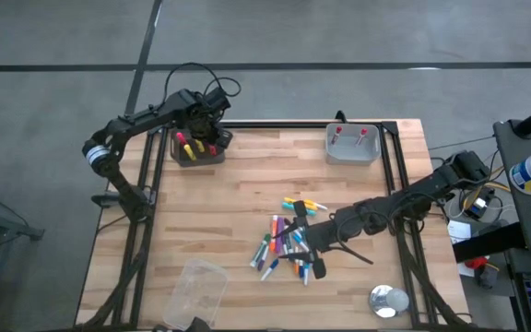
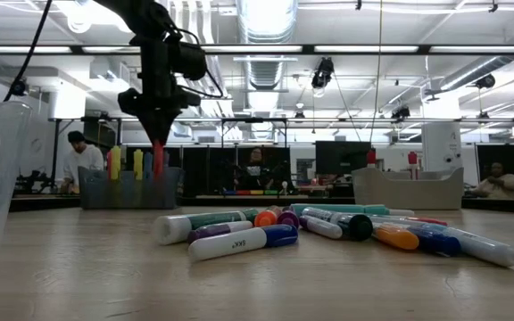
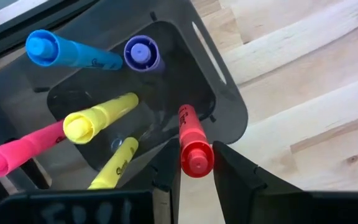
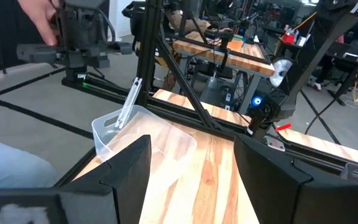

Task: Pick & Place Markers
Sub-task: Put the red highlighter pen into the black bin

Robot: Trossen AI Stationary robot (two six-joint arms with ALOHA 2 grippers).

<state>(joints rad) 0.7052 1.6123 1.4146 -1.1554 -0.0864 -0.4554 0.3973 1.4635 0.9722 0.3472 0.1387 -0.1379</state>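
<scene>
— What is held by the left gripper (image 3: 196,163)?
— A red marker (image 3: 192,142) is clamped between its fingers, cap toward the camera, its far end lowered into the dark bin (image 1: 198,150) at the table's (image 1: 247,175) far left corner.
— What else is seen in that bin?
— A blue, a purple, two yellow and a pink marker are stood inside, leaning.
— And the right gripper (image 1: 304,242)?
— It is hung over the pile of markers (image 1: 286,245) lying near the table's middle, fingers held apart, nothing gripped.
— What lies farther out?
— A grey bin (image 1: 353,144) with two red-capped markers is set at the far right, a clear bin (image 1: 195,291) is set at the near edge, and a round metal lid (image 1: 388,301) is placed near the right corner.
</scene>
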